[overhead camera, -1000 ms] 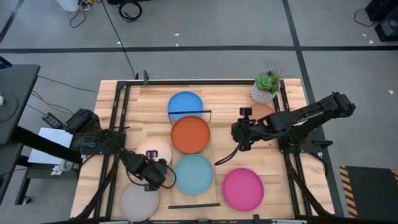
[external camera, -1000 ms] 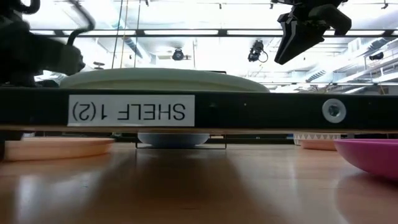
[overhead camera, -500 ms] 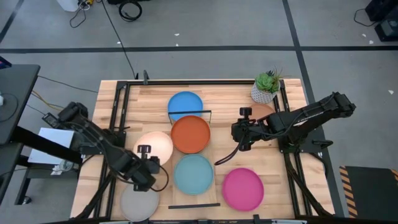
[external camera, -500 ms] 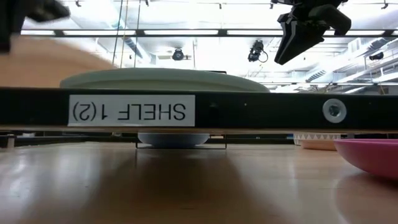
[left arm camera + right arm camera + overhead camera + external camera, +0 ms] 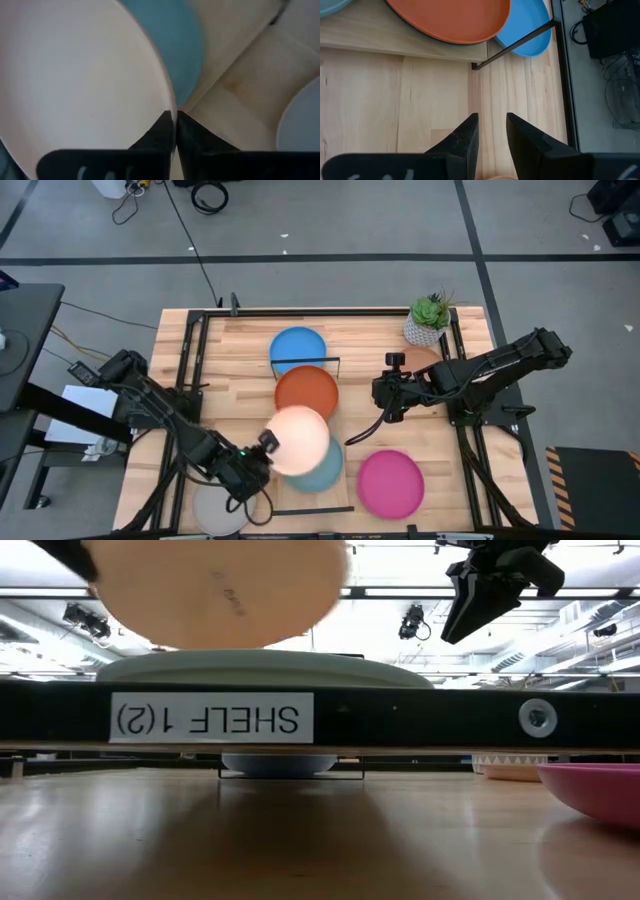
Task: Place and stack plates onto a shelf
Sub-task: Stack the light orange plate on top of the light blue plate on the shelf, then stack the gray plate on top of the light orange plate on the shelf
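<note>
My left gripper is shut on the cream plate, which is in the air over the light teal plate. The light teal plate and the orange plate lie flat on the shelf. The blue plate lies on the table under the shelf's far end. The magenta plate and the grey plate lie on the table. My right gripper hangs narrowly open and empty right of the shelf. My left gripper pinches the cream plate's rim between its two fingers, one on the upper face and one on the underside. The fingers come at it slanting from the table's near left. The plate is lifted clear, above the light teal plate; its underside shows in the low view.
A white-potted green plant stands at the far right. A tan plate lies partly under my right arm. Black wire frames stand at the shelf's ends. Bare wood lies between the shelf and the magenta plate.
My left gripper has lifted the cream plate clear of the table left of the shelf. It has carried the plate up and toward the table's right edge, over the light teal plate on the shelf. My right arm has kept still.
</note>
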Available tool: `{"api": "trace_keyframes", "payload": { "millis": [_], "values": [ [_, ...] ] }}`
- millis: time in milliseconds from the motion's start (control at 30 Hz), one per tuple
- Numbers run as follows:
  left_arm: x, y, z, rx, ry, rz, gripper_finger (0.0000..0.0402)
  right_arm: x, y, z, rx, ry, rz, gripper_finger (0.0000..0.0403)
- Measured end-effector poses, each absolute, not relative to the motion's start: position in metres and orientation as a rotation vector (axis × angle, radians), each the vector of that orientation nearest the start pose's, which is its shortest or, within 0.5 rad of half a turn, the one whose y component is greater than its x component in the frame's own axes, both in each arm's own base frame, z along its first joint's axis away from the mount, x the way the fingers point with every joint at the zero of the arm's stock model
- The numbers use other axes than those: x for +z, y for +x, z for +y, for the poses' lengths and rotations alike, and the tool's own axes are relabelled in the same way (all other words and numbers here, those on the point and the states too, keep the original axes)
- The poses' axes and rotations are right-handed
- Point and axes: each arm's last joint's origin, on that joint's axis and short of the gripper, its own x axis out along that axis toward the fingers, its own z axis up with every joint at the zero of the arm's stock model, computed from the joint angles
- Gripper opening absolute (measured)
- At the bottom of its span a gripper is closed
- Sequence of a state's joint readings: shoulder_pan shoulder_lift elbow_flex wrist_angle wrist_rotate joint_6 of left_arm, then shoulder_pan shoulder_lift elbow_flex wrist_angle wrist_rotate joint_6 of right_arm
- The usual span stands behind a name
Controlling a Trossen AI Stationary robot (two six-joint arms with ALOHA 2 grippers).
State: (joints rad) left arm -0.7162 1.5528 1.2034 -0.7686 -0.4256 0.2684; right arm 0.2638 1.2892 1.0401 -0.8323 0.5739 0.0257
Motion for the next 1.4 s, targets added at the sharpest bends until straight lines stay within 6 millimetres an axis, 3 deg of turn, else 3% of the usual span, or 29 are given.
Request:
{"api": "trace_keyframes", "payload": {
  "millis": [267, 467, 767, 933, 1100, 1200, 1400],
  "values": [
    [0.231, 0.267, -0.201, -0.581, 0.923, 0.867, 0.0016, 0.274, 0.238, 0.048, -0.289, -0.416, 0.986, 0.0105],
    [0.218, 0.273, -0.203, -0.601, 0.935, 0.891, 0.0021, 0.273, 0.238, 0.048, -0.276, -0.409, 0.989, 0.0105],
    [0.217, 0.279, -0.204, -0.524, 0.916, 0.869, 0.0112, 0.273, 0.238, 0.049, -0.273, -0.409, 0.988, 0.0105],
    [0.227, 0.268, -0.206, -0.332, 0.852, 0.968, 0.0143, 0.273, 0.238, 0.051, -0.256, -0.374, 0.986, 0.0105],
    [0.248, 0.249, -0.206, -0.24, 0.498, 1.092, 0.0142, 0.274, 0.238, 0.057, -0.236, -0.356, 0.964, 0.0105],
    [0.239, 0.232, -0.208, -0.182, 0.34, 1.177, 0.0141, 0.275, 0.238, 0.064, -0.219, -0.349, 0.937, 0.0105],
    [0.202, 0.198, -0.219, -0.146, 0.293, 1.229, 0.0141, 0.278, 0.241, 0.074, -0.178, -0.352, 0.873, 0.0105]
  ]
}}
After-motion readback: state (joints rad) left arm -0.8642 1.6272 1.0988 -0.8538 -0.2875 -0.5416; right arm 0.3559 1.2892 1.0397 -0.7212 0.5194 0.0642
